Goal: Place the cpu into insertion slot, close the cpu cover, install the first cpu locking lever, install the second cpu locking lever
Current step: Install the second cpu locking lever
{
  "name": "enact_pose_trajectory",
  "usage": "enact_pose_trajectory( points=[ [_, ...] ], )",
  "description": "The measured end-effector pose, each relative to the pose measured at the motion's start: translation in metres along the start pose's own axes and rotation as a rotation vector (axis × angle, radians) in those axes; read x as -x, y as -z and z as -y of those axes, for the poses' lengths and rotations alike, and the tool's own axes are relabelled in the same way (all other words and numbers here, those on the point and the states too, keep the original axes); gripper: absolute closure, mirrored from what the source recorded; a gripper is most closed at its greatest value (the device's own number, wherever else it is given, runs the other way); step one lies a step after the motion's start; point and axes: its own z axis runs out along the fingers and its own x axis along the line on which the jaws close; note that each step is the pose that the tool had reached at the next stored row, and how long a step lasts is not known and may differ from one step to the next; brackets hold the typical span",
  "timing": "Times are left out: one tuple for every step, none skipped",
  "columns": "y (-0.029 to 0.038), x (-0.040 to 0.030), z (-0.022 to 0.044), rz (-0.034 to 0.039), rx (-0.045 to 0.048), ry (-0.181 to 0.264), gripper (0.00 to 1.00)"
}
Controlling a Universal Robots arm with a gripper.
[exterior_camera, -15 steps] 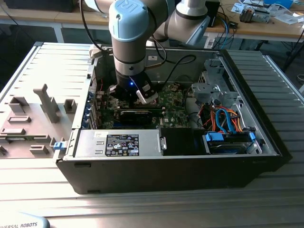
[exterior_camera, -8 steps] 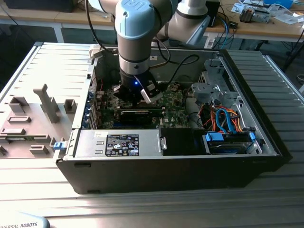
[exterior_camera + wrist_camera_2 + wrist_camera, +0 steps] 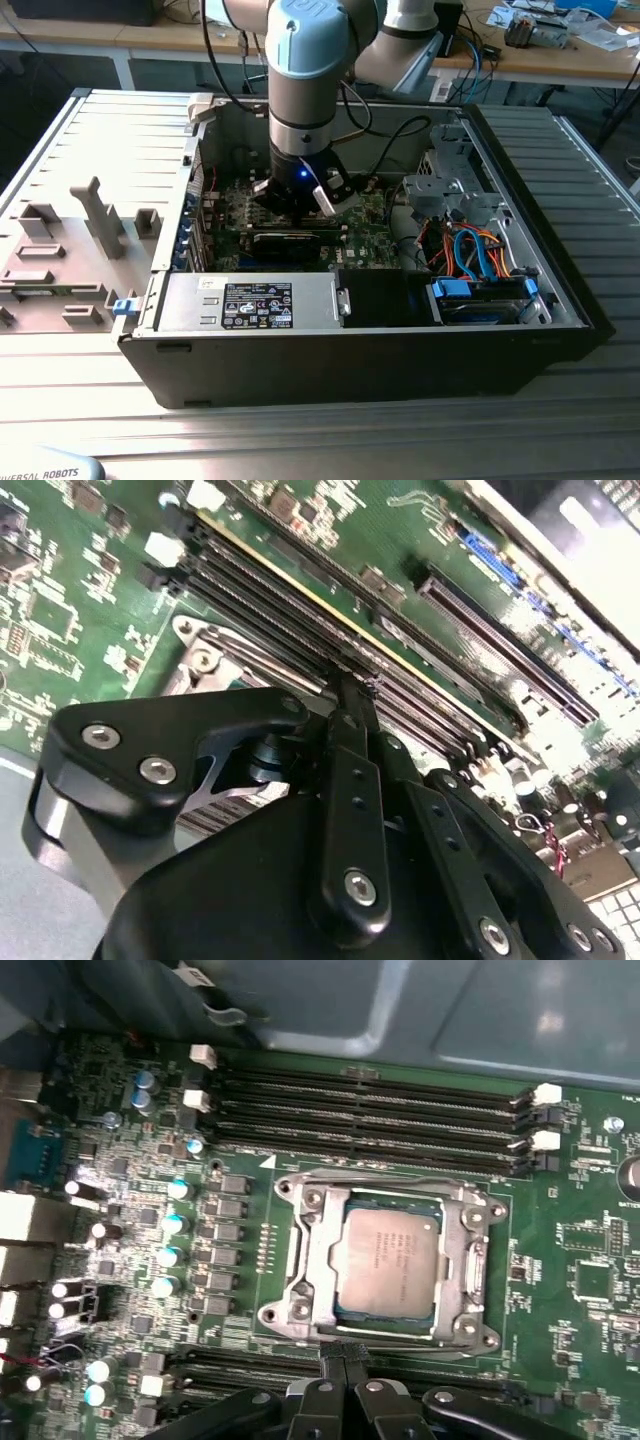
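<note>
The cpu (image 3: pixel 388 1262) sat in the insertion slot (image 3: pixel 300 1305) with the cpu cover (image 3: pixel 472 1260) down around it; the end effector (image 3: pixel 343 1355), its fingers (image 3: pixel 353 1352) pressed together and empty, hovered just beside the socket's edge, over the motherboard (image 3: pixel 580 1270).

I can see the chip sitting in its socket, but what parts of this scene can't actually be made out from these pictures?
- Exterior view: the arm and tool block the insertion slot.
- First wrist view: the cpu sits in the insertion slot with the cpu cover down; the tool hides the near edge, so whether the levers are latched is unclear.
- Second wrist view: the tool's body covers the socket beside the memory slots.
</note>
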Motion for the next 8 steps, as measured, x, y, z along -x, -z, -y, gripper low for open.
enact_pose_trajectory(
  points=[
    [0.0000,0.0013,-0.0004,-0.0007,-0.0023,0.000,0.89],
    [-0.0002,0.0032,-0.0012,-0.0015,-0.0051,0.000,0.89],
    [-0.0003,0.0043,-0.0021,-0.0021,-0.0078,0.000,0.89],
    [-0.0005,0.0057,-0.0039,-0.0026,-0.0116,0.000,0.89],
    [-0.0007,0.0067,-0.0058,-0.0031,-0.0145,0.000,0.89],
    [-0.0011,0.0080,-0.0090,-0.0037,-0.0192,0.000,0.89],
    [-0.0015,0.0087,-0.0118,-0.0040,-0.0226,0.000,0.89],
    [-0.0019,0.0097,-0.0157,-0.0046,-0.0281,0.000,0.89]
  ],
)
